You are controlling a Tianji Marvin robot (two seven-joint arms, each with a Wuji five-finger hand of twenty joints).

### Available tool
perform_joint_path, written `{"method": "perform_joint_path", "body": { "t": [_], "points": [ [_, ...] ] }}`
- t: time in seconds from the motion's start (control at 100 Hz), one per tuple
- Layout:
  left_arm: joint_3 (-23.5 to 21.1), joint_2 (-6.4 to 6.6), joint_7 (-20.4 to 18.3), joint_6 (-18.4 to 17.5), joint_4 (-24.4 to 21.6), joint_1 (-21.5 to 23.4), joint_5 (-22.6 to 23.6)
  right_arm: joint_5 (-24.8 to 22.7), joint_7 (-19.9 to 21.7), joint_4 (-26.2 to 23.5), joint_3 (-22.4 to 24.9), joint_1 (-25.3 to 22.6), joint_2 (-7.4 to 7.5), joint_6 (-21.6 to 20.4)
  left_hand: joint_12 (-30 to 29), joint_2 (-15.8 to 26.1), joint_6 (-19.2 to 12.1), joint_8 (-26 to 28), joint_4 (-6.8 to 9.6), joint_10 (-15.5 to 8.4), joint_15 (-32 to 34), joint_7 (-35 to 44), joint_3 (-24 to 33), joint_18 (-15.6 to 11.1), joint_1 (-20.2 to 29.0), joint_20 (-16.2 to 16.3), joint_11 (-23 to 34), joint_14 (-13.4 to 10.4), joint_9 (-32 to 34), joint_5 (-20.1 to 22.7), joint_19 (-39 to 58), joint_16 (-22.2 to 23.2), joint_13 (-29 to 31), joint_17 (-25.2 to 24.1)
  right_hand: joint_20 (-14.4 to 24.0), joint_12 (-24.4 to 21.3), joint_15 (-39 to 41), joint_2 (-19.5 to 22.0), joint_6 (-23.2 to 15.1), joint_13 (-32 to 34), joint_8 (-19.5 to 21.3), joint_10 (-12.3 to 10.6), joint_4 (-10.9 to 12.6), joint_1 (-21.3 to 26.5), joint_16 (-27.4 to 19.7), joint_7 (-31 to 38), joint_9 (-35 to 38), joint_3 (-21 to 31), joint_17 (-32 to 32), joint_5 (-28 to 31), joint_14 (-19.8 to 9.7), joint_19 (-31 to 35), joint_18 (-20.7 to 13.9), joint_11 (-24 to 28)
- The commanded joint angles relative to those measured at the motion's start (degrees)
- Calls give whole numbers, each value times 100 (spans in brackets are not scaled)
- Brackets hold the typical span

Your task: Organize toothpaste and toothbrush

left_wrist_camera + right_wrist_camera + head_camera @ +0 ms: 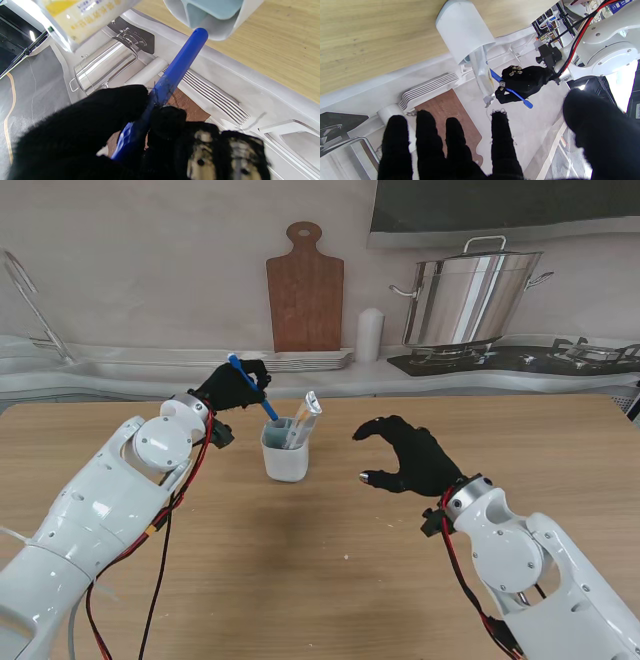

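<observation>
With the toothpaste (pixel 305 418) already standing in the cup (pixel 285 452), leaning toward its far right rim, half of the job looks done. What remains is the toothbrush (pixel 252 387). My left hand (pixel 234 385) is closed around its blue handle, just to the left of the cup and a little higher than the rim, and the brush slants down toward the cup's opening. From the left wrist view the rounded end of the handle sits right at the rim of the cup (pixel 220 22), though I can't quite tell whether it has passed inside or is only touching the edge. The brush seems to be going into the compartment nearest my left hand, beside the one holding the tube.

My right hand (pixel 410 457) hangs to the right of the cup, well apart from it, holding nothing, fingers (pixel 452 147) spread and loosely curled over the counter (pixel 330 570).

As I judge it, the task is near its end: the brush needs to slide down into the cup, then my left fingers must let go and lift away without tipping the cup.
</observation>
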Motion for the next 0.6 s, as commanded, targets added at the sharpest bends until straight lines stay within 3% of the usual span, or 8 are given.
{"method": "perform_joint_path", "body": {
  "t": [0.0,0.11,0.25,0.36,0.51,0.59],
  "points": [
    [35,-66,-123,-50,-7,-25,-10,-41,91,6,2,-55,-5,0,96,233,-79,-4,295,205,31,458,501,-192,156,-11,239,-522,150,94,497,26,87,132,-29,-51,16,137,-37,-89,-21,30,209,-258,-108,8,-118,-106,-8,-38,75,7,-23,-25],
    [111,-80,-150,-72,106,-70,-32,-34,76,-41,28,-88,-9,-7,99,257,-123,-20,235,193,-13,427,449,-134,159,2,214,-493,114,27,473,35,86,55,-42,-56,9,157,-35,-124,-30,16,214,-261,-118,-9,-152,-114,-17,-76,72,11,-24,-31],
    [185,-95,-189,-85,283,-126,-50,-74,100,-182,52,-117,2,-98,106,219,-82,-26,279,197,-32,457,502,-192,162,8,228,-487,149,97,487,61,87,86,-100,-72,-56,234,-121,-379,-57,44,241,-284,-151,-58,-373,-154,-196,-369,83,-69,-70,-66],
    [249,-118,-210,-100,439,-177,-95,-215,129,-317,20,-137,20,-173,104,187,-61,-49,279,198,-36,464,529,-225,161,4,230,-487,160,130,505,71,88,82,-214,-277,-43,327,-151,-695,-197,75,341,-297,-180,-209,-366,-238,-441,-517,86,-141,-124,-485],
    [346,-162,-220,-166,672,-260,-168,-561,267,-533,-103,-198,71,-126,103,198,-112,-105,185,205,-54,435,454,-210,165,2,197,-472,125,78,512,83,86,28,-307,-439,-40,385,-85,-940,-409,170,364,-356,-210,-542,-360,-322,-573,-529,92,-175,-115,-911],
    [389,-190,-211,-196,784,-297,-213,-694,318,-638,-190,-256,88,-37,102,185,-146,-203,40,219,-107,395,352,-212,192,13,146,-420,86,43,513,94,82,-42,-351,-504,-22,406,-36,-1067,-459,199,378,-357,-212,-609,-356,-329,-676,-529,95,-210,-119,-1089]
  ]
}}
